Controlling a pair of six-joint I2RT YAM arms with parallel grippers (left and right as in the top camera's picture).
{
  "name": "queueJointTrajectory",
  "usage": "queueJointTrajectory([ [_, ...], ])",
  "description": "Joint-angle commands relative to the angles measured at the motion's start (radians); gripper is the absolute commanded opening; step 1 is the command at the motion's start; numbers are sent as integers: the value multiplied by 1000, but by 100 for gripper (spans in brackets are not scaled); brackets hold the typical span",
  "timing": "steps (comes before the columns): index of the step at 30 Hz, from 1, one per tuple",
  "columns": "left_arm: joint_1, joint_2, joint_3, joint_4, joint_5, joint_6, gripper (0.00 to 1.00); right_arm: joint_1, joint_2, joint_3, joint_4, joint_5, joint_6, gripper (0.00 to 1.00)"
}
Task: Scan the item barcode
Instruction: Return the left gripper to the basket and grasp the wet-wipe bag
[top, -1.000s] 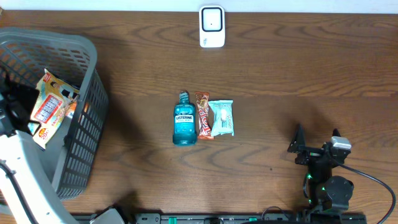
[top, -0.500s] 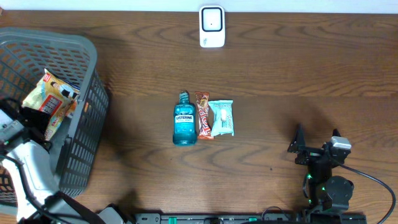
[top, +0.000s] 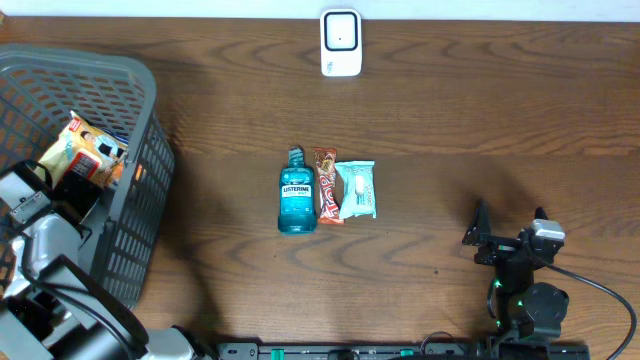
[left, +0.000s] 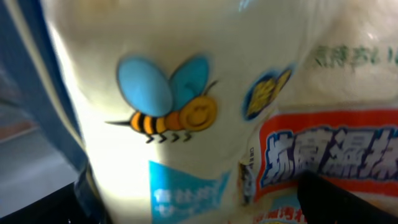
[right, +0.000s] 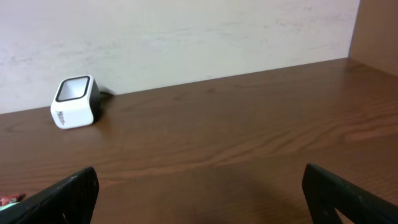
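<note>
In the grey basket (top: 140, 110) at the table's left end, the left gripper (top: 62, 178) sits over a yellow packet (top: 75, 150) — its wrist view is filled, blurred, by the pack's bee print (left: 168, 109), and its jaws stand wide with nothing clamped that can be made out. Mid-table lie a blue bottle (top: 296, 195), a snack bar (top: 327, 186) and a wipes pack (top: 357, 190), side by side and touching. The white scanner (top: 341, 43) stands at the far edge. The right gripper (top: 508, 240) rests near the front right — fingers spread, empty.
</note>
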Motion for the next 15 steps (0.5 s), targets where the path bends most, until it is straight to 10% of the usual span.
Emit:
queueJointTrajectory([
  [1,3,70,-1,3,30,35,98,0,-6,-1,-3,-2,-8,99],
  [4,3,117,-1,3,31,35,91,0,-6,-1,-3,-2,-7,99],
  [7,3,117,0,4,40,34,33,1,-6,-1,-3,-2,-7,99],
  [10,3,82,2,3,119,18,8,0,-6,-1,-3,-2,-7,99],
  [15,3,-43,2,-1,168,-106,7,0,-6,-1,-3,-2,-8,99],
])
